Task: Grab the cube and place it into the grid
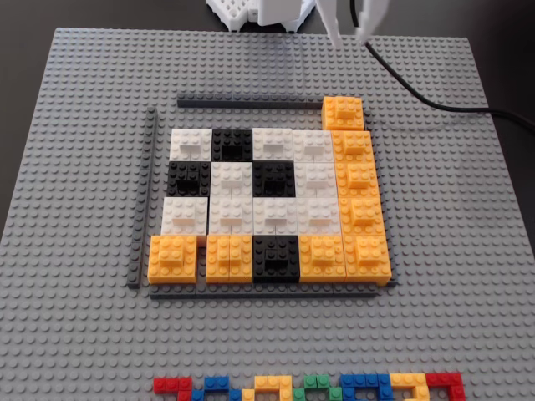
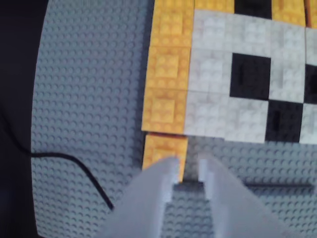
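In the fixed view the cube (image 1: 343, 113) sits at the upper right corner of the grid (image 1: 251, 200), top of the orange column. The gripper (image 1: 346, 35) hangs above it at the frame's top, fingers slightly apart, holding nothing.
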Controlling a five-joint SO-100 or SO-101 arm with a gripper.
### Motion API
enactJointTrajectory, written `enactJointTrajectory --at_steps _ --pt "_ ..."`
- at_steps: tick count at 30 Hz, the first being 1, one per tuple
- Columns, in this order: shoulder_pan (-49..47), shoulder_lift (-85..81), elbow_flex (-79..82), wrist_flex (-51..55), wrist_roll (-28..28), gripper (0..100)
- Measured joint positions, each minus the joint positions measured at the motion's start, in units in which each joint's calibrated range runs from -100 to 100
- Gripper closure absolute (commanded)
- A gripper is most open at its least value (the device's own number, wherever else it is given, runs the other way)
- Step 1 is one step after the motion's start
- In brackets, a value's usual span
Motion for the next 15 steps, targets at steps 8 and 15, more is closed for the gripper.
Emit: enactJointTrajectory --at_steps 8,15 --pt "4.23 -16.54 14.83 -6.25 3.03 100" --pt "7.29 -26.89 23.57 -10.79 3.13 100"
